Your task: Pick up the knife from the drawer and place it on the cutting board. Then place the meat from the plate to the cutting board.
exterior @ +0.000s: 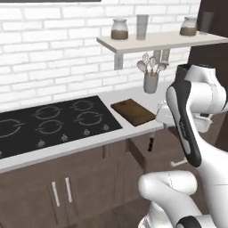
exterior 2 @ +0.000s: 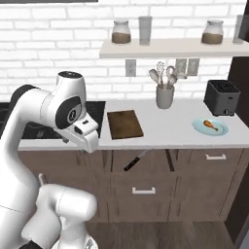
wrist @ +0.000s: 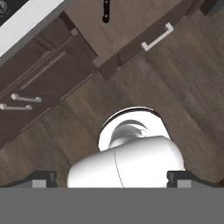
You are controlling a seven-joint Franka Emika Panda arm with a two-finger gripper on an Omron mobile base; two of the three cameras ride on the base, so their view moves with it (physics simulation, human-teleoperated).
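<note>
Gripper [wrist: 112,178] is spread wide with nothing in it, looking down at the floor. The knife [exterior 2: 134,161] lies in the pulled-out drawer [exterior 2: 146,190] — exposed for a top grab — just below the cutting board [exterior 2: 124,124] on the desk [exterior 2: 170,131].

On the bench [exterior 2: 165,127] the cutting board [exterior 2: 125,124] lies just right of the cooktop [exterior: 53,121]. Behind it to the right stands a utensil pot [exterior 2: 165,96]; farther right, the plate [exterior 2: 210,127] carries the meat [exterior 2: 210,124], before a toaster [exterior 2: 222,97]. Below the board, the knife [exterior 2: 134,161] lies in the open drawer [exterior 2: 144,190].
</note>
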